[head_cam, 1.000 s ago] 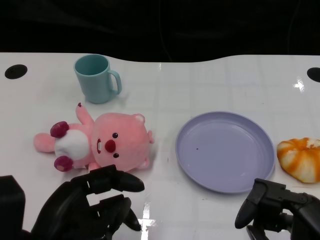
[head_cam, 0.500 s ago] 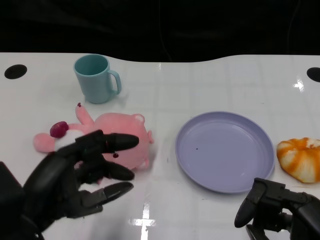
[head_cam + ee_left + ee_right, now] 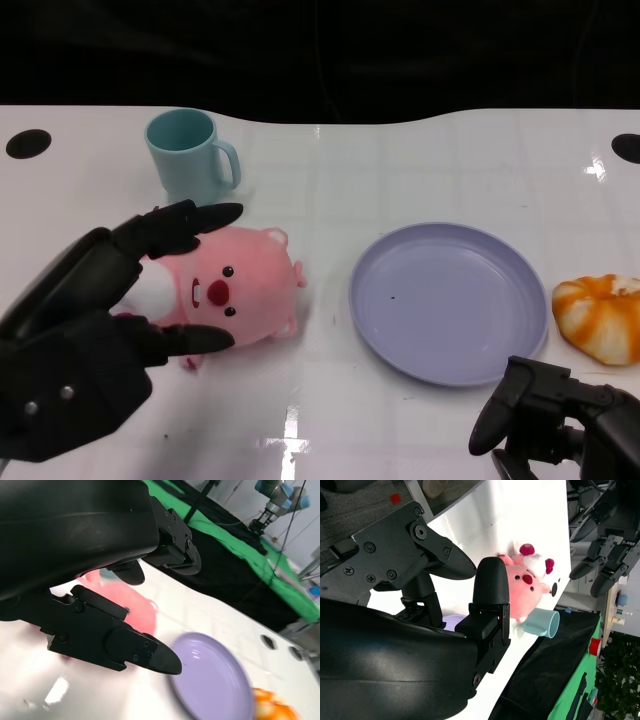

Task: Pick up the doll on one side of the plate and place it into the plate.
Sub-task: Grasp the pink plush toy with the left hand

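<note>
My left robot hand [image 3: 95,330] hangs spread over the doll [image 3: 225,290] — it lies crosswise, head toward the plate [image 3: 450,300] — right robot hand [image 3: 555,425] curled, empty.

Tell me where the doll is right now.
In the head view the pink doll lies on the table left of the purple plate, below the teal mug, with the left hand spread over it.

Pink doll [image 3: 232,290] (white belly), lavender plate [image 3: 448,300], teal mug [image 3: 186,155].
</note>
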You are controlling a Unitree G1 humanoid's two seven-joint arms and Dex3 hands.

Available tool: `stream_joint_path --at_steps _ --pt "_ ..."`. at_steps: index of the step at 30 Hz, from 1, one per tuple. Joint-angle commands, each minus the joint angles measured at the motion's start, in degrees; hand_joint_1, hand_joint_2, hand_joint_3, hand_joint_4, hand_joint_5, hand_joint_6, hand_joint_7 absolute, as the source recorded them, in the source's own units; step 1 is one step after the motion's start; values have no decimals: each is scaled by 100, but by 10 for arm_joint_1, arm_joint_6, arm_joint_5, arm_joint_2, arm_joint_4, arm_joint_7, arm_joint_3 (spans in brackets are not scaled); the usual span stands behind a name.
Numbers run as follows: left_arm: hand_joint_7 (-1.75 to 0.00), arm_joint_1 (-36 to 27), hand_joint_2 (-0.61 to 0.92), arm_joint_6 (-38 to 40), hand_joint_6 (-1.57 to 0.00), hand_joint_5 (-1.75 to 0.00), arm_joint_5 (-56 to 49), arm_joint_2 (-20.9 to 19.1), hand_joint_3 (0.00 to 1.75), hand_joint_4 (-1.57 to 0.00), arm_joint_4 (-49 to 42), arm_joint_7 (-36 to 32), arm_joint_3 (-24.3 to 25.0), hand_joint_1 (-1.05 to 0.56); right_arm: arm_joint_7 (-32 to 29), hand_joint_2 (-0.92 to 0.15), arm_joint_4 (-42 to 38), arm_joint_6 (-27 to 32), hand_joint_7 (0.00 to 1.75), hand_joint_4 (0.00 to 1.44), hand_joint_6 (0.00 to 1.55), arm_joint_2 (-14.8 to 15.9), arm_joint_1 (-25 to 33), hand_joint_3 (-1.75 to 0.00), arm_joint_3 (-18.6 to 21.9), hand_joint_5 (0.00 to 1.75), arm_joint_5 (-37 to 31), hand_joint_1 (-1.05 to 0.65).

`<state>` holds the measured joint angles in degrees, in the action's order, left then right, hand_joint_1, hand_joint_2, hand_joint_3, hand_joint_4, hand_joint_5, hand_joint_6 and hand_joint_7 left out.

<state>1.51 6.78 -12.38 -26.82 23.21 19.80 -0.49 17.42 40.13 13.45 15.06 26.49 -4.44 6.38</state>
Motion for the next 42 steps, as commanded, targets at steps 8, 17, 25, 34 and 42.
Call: stream_joint_path --at_steps 8,17,25,34,42 --pt "-1 67 91 -8 -19 -35 -171 -75 1 0 -43 12 -47 -71 -2 -55 -2 -4 149 63 53 3 1 -113 5 175 0 -19" --pt "0 135 89 -15 -17 -30 -257 -97 0 0 -127 32 -98 -74 -2 -55 -3 -6 148 63 53 2 1 -112 3 175 0 -20" --pt "-1 190 89 -9 -17 -30 -310 -89 0 -1 -214 41 -146 -76 -2 -56 -5 -13 148 63 54 2 3 -110 3 175 -1 -21" --pt "-1 248 89 -29 -19 -31 -339 -62 0 -1 -328 21 -194 -74 -3 -57 -2 -11 147 63 55 1 6 -109 1 175 -1 -20" --pt "0 302 89 -43 -20 -27 -353 -32 1 -2 -448 0 -233 -73 -6 -57 4 -9 147 63 55 1 8 -109 -2 175 -4 -21"
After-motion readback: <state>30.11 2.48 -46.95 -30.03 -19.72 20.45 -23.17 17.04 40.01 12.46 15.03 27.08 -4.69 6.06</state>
